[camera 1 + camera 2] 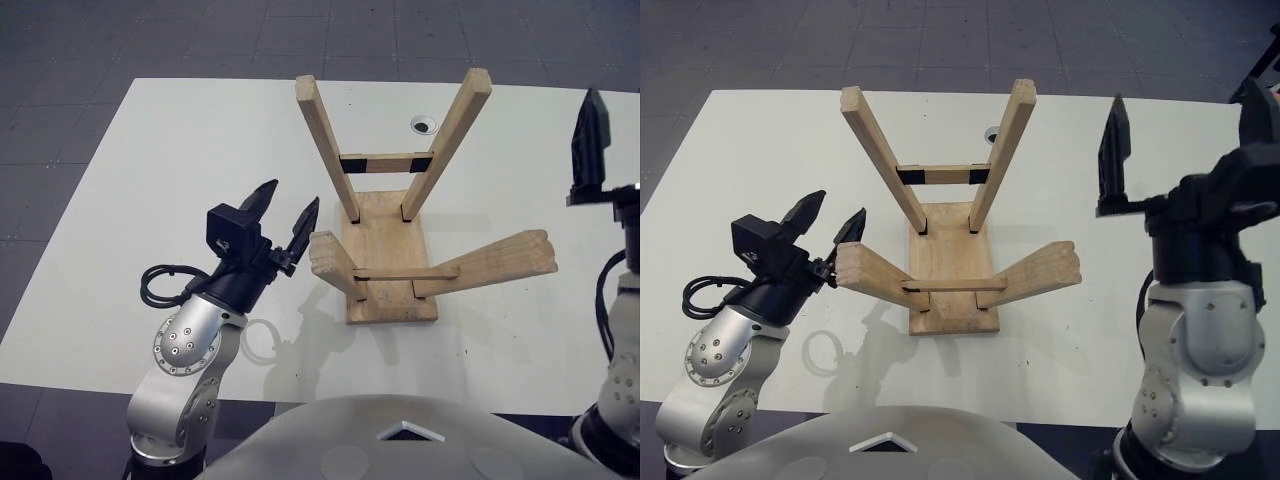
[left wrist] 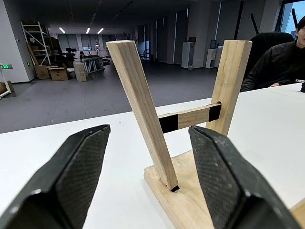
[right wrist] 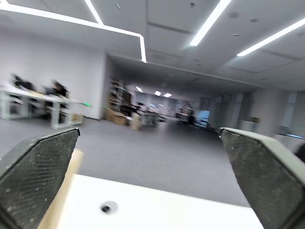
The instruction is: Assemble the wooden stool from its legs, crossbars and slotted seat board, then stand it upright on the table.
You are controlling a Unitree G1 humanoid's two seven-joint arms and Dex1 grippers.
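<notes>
The stool (image 1: pixel 385 250) lies upside down mid-surface (image 1: pixel 180 160), far legs (image 1: pixel 328 150) standing, near legs (image 1: pixel 500 262) standing too. The left hand (image 1: pixel 295 195) is spread open just beside the near left leg; the right hand (image 1: pixel 1185 125) is open, raised well apart. A sideways nudge could lever the near pair from the seat board (image 1: pixel 385 225).

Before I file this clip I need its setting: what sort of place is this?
Probably a big open-plan office or lab hall: a white table with a cable port, long ceiling strip lights, and storage shelves with cardboard boxes at the far wall.
</notes>
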